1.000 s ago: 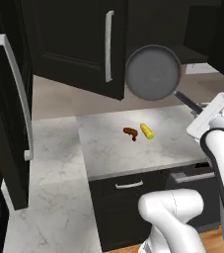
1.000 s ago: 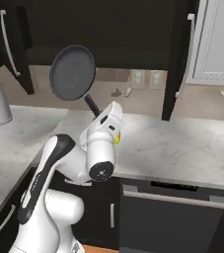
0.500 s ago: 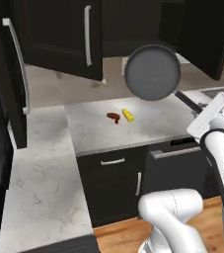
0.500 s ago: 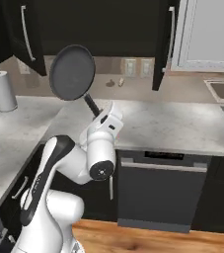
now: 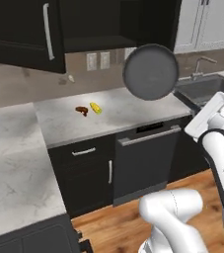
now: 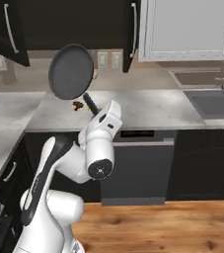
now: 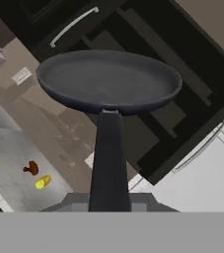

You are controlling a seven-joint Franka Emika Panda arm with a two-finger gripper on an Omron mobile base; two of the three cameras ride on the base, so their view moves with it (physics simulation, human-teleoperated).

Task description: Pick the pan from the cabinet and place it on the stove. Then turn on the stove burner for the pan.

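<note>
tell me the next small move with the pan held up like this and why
Probably keep carrying it toward the stove. The gripper is shut on the handle of the pan, which hangs in the air above the counter, out of the open cabinet, and no burner lies under it yet.

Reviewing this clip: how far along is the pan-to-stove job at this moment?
Done: the pan is out of the cabinet, whose doors hang open. In hand: the gripper is shut on the pan's handle, holding it up in the air above the counter. Left: setting the pan on the stove and turning on its burner.
</note>
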